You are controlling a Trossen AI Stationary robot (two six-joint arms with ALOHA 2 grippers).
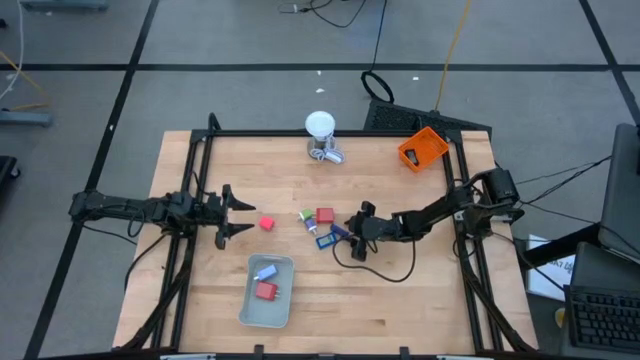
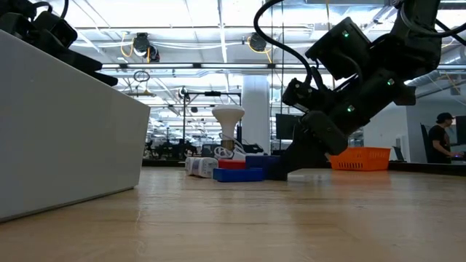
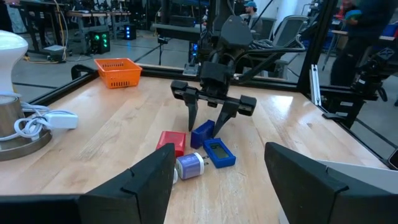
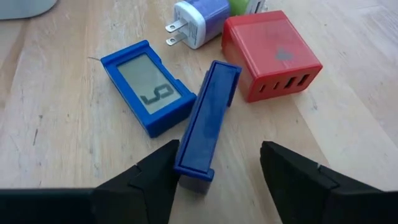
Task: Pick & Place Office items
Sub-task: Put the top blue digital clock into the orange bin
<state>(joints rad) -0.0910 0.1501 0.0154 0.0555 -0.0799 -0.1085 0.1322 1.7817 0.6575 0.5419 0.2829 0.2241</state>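
Several office items lie clustered at the table's middle: a blue piece standing on its long edge (image 4: 205,118), a flat blue piece with a display (image 4: 148,84), a red block with ports (image 4: 272,53), a light-blue plug (image 4: 199,22) and a green bit (image 1: 305,215). My right gripper (image 4: 217,168) slants down from the table's right, open, one finger on each side of the on-edge blue piece's near end. Another red block (image 1: 266,223) rests alone near my left gripper (image 1: 232,215), which waits open at the left edge. My right gripper's fingers lie along the on-edge blue piece (image 3: 202,132), which stands on the table. One finger (image 4: 163,169) is right against the piece's side near its end (image 4: 186,163); whether it touches, I cannot tell. The other finger (image 4: 280,168) stands clear of it.
A pale grey tray (image 1: 250,300) at the near left holds a light-blue piece and a red piece. An orange bin (image 1: 422,148) sits at the far right corner, and a white ball-topped object (image 1: 320,135) at the far middle. A black cable loops on the table below the right arm.
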